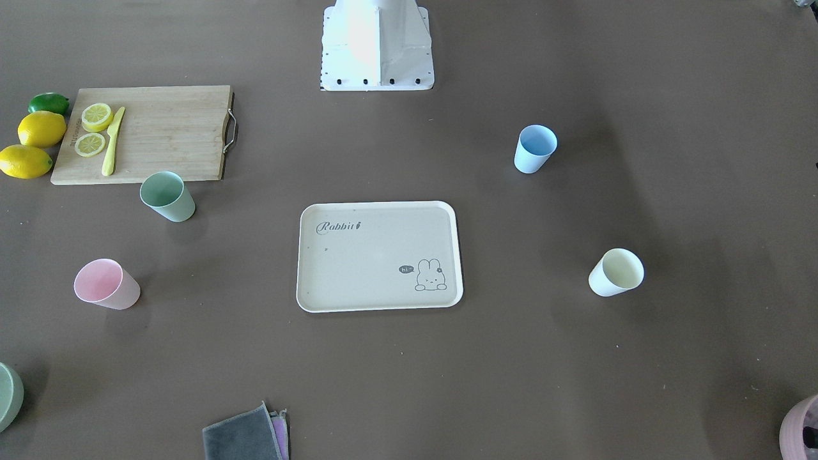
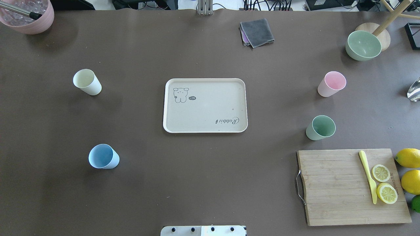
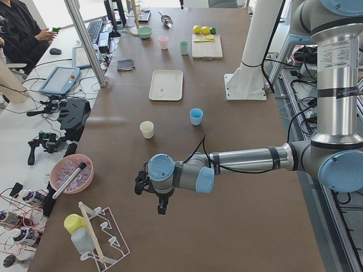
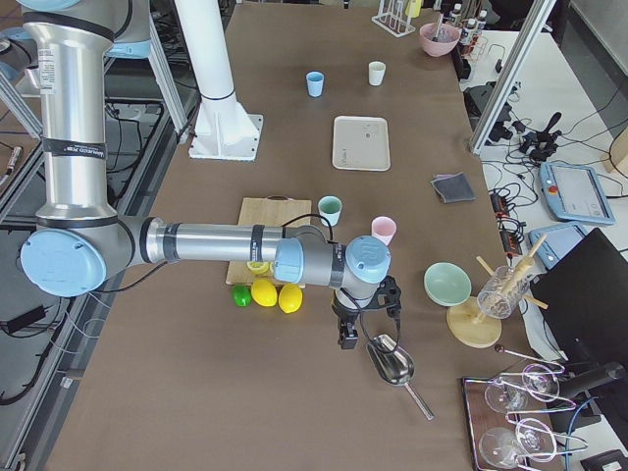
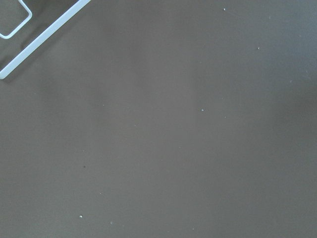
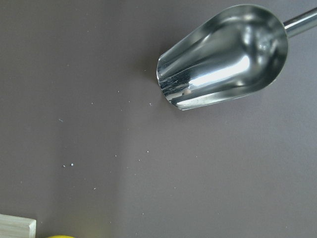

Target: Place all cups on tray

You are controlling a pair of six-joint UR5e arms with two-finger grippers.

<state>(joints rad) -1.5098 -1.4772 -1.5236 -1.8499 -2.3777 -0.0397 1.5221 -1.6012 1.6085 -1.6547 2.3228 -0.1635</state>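
The beige "Rabbit" tray (image 1: 370, 255) (image 2: 210, 108) lies empty at the table's middle. Several cups stand upright on the table around it. A blue cup (image 2: 103, 156) and a cream cup (image 2: 87, 82) are on the left side. A pink cup (image 2: 331, 84) and a green cup (image 2: 321, 127) are on the right side. My left gripper (image 3: 160, 203) hangs over bare table beyond the cream cup. My right gripper (image 4: 346, 336) hangs next to a metal scoop (image 6: 223, 57). I cannot tell whether either is open or shut.
A wooden cutting board (image 2: 338, 186) with lemon slices and a yellow knife lies at the right, whole lemons (image 2: 408, 157) beside it. A green bowl (image 2: 363, 45), a grey cloth (image 2: 257, 32) and a pink bowl (image 2: 28, 16) sit along the far edge.
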